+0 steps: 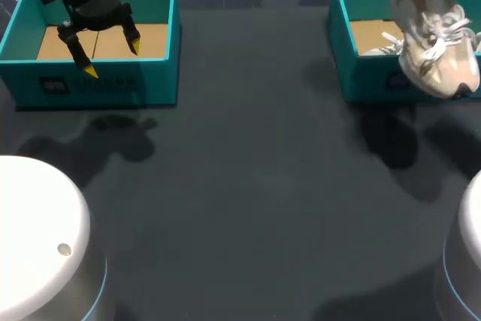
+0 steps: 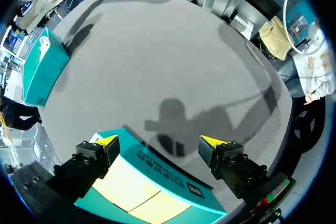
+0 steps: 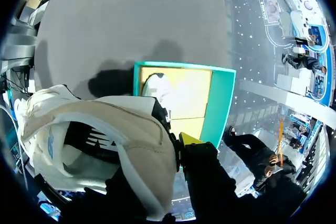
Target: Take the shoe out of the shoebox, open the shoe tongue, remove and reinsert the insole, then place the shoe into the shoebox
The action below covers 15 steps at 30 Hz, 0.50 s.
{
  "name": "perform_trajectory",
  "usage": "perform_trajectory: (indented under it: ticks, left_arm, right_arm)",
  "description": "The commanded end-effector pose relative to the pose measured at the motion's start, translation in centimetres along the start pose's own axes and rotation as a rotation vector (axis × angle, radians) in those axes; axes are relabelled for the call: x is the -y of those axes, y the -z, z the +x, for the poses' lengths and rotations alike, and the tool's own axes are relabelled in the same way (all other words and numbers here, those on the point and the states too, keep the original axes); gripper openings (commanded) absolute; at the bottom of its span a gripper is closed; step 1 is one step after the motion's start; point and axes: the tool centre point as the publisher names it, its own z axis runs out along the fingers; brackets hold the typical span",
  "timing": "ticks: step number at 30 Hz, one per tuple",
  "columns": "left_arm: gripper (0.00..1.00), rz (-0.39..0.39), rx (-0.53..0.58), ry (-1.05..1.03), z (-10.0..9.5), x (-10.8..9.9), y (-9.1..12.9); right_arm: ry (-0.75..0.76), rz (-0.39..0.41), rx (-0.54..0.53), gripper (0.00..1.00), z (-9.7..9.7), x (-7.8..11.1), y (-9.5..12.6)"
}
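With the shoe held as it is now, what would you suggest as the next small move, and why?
Probably lower the shoe into the right-hand shoebox: the right tool grips its heel collar, and it hangs above the front wall of the shoebox.

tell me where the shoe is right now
The shoe is at the head view's far right, held by the right gripper above the front wall of the right-hand shoebox.
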Motion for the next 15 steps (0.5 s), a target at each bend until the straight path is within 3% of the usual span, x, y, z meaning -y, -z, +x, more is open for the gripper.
perform_trajectory:
  ticks: [1,9,15]
  left_arm:
    - [1.0,-0.002,-0.002,0.0,0.0,0.0,0.0]
    - [1.0,-0.002,-0.002,0.0,0.0,0.0,0.0]
    - [1.0,-0.002,-0.002,0.0,0.0,0.0,0.0]
  right_arm:
    - [0.001,-0.054,-0.015,0.0,-2.4,6.0,-1.5]
    - [0.02,-0.042,0.014,0.0,-7.1,13.0,-3.4]
    - [0.023,-0.042,0.03,0.0,-7.5,13.4,-3.4]
